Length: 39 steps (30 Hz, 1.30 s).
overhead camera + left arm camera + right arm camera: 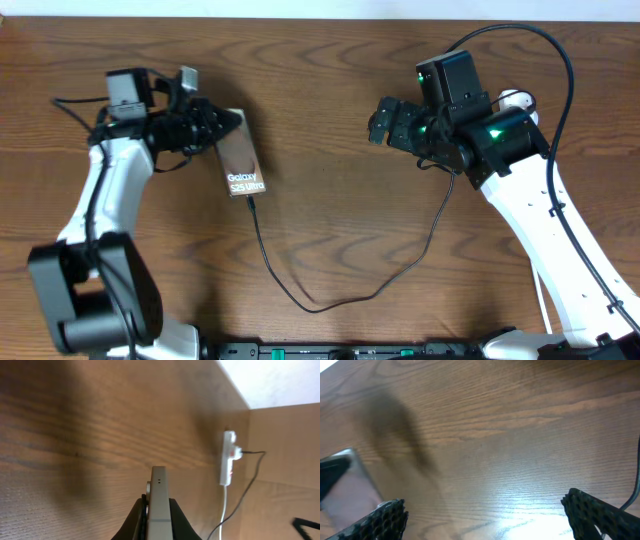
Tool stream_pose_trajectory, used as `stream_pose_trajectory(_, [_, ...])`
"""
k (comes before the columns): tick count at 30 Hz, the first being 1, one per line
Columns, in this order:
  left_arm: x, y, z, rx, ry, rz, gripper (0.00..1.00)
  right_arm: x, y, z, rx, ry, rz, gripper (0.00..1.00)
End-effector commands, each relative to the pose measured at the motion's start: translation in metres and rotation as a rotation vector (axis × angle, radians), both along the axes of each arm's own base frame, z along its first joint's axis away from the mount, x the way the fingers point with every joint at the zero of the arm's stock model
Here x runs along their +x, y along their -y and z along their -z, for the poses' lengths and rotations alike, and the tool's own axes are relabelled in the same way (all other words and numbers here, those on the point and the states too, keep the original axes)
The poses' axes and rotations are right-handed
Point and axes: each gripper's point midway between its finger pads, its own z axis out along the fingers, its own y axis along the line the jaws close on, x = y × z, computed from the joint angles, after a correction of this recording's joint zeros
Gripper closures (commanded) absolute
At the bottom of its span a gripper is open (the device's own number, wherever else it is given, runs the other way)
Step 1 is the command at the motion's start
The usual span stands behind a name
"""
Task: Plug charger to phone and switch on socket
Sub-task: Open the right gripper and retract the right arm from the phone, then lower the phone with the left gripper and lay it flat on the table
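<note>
Left jaws pinch phone [243, 160] by its edge; right jaws wide, empty. Risk: phone pivots, drags charger [262, 248], plug loosens before socket [227, 457] switched.

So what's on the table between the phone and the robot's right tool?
Just bare wooden table, seen from overhead. The black cable loops lower down, away from the stretch between the phone and the right tool.
</note>
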Motion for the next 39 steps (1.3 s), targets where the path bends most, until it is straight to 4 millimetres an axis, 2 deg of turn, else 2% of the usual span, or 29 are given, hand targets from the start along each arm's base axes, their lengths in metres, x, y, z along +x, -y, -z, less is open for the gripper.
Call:
stream_pose_trajectory(1, [0.001, 0.007, 0.019, 0.006, -0.038, 0.024, 0.93, -0.003, -0.002, -0.005, -0.003, 0.014, -0.025, 0.01])
stream_pose_trajectory(5, [0.001, 0.007, 0.042, -0.003, -0.098, 0.026, 0.92, -0.005, -0.006, -0.005, -0.003, 0.015, -0.037, 0.01])
stream_pose_trajectory(16, [-0.005, 0.001, 0.088, 0.039, -0.218, 0.011, 0.93, -0.006, -0.008, -0.005, -0.006, 0.017, -0.048, 0.01])
stream_pose_trajectory(23, [-0.009, -0.002, 0.104, 0.058, -0.270, 0.004, 0.93, -0.006, -0.008, -0.006, -0.006, 0.018, -0.048, 0.01])
stream_pose_trajectory(29, [-0.010, -0.002, 0.106, 0.059, -0.274, 0.008, 0.93, -0.006, -0.008, -0.005, -0.006, 0.017, -0.049, 0.01])
stream_pose_trajectory(32, [-0.017, -0.009, 0.118, 0.121, -0.311, -0.014, 0.93, -0.007, -0.010, -0.005, -0.006, 0.017, -0.054, 0.01])
stream_pose_trajectory(39, [-0.034, -0.002, 0.133, 0.124, -0.339, 0.013, 0.93, -0.010, -0.016, -0.006, -0.009, 0.021, -0.078, 0.01])
